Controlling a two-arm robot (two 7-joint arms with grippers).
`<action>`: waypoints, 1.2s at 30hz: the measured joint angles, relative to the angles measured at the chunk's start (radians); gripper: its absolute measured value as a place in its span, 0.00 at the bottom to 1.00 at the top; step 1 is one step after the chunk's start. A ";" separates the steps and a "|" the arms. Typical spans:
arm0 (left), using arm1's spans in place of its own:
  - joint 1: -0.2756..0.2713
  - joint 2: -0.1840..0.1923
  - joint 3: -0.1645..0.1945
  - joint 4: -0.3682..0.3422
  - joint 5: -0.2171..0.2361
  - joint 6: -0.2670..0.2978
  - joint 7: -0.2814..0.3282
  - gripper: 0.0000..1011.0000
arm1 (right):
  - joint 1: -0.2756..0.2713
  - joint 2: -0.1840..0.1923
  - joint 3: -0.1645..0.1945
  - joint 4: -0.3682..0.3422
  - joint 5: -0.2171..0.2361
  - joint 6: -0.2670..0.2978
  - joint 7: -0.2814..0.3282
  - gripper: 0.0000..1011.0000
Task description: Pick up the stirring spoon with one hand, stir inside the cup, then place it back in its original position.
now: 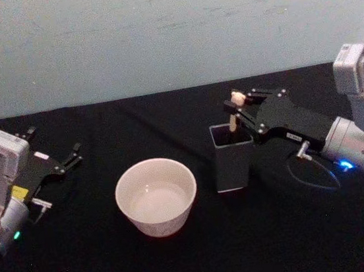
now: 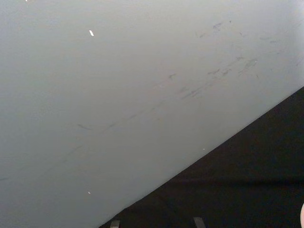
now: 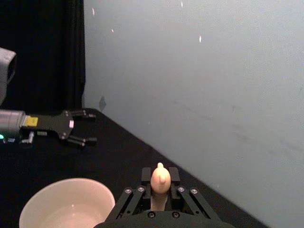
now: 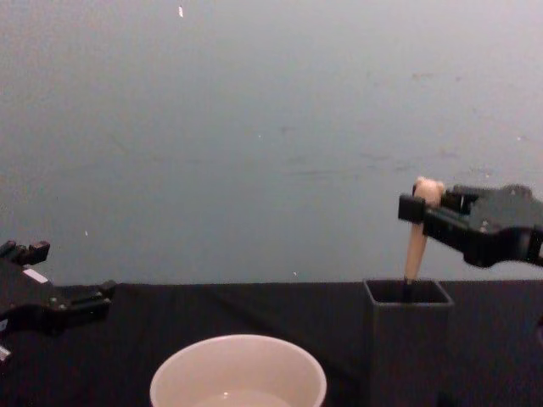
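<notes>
The stirring spoon (image 1: pixel 235 117) stands upright in the dark square holder (image 1: pixel 233 163), its peach handle and bear head (image 4: pixel 427 188) sticking out above the rim. My right gripper (image 1: pixel 232 105) reaches in from the right and is shut on the handle just below the bear head (image 3: pixel 160 176). Left of the holder sits the cream cup (image 1: pixel 158 226), holding a little liquid. My left gripper (image 1: pixel 53 144) rests open at the far left, well away from the cup.
A black cloth covers the table (image 1: pixel 185 268), with a pale wall (image 1: pixel 156 33) close behind it. A cable loop (image 1: pixel 314 176) hangs above the cloth under my right wrist. Open cloth lies in front of the cup and holder.
</notes>
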 joint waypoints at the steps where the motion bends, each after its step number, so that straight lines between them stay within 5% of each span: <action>1: 0.000 0.000 0.000 0.000 0.000 0.000 0.000 0.99 | 0.001 -0.003 -0.003 0.009 -0.001 0.008 -0.002 0.21; 36: 0.000 0.000 0.000 0.000 0.000 0.000 0.000 0.99 | -0.002 -0.020 -0.035 0.065 -0.021 0.062 -0.022 0.21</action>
